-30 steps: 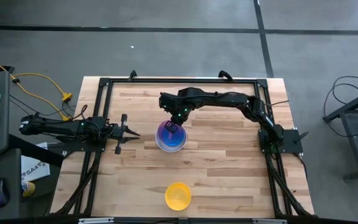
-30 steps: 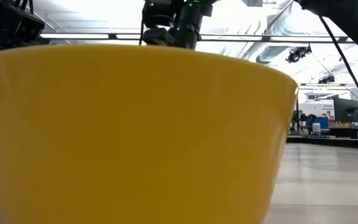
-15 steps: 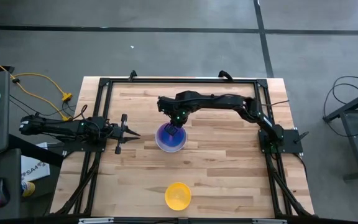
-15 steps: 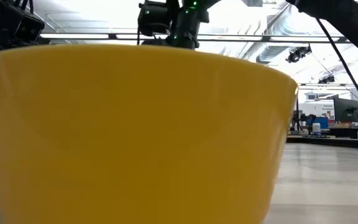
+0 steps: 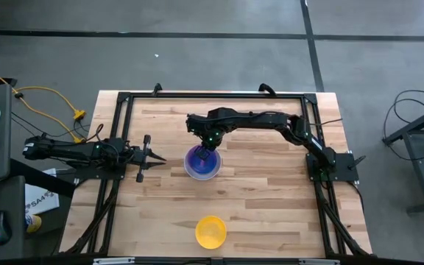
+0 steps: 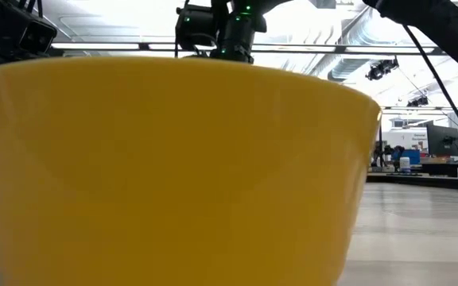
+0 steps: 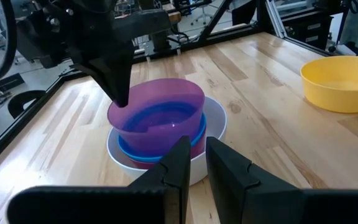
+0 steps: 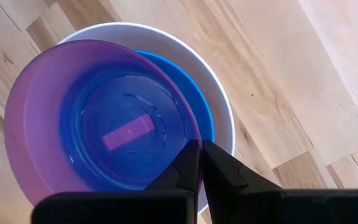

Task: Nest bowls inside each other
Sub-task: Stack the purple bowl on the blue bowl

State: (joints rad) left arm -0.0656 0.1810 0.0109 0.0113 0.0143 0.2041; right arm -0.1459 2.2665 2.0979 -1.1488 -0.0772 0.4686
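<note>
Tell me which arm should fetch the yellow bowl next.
Probably left. The left end effector waits free at the table's left side, while the right end effector grips the purple bowl on the stack. The yellow bowl sits alone.

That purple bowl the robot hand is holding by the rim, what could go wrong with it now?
The purple bowl sits tilted and off-centre in the blue bowl inside the white bowl. Let go now, it might stay crooked. The right hand pinches only its thin rim, so pulling away could drag or tip the stack.
</note>
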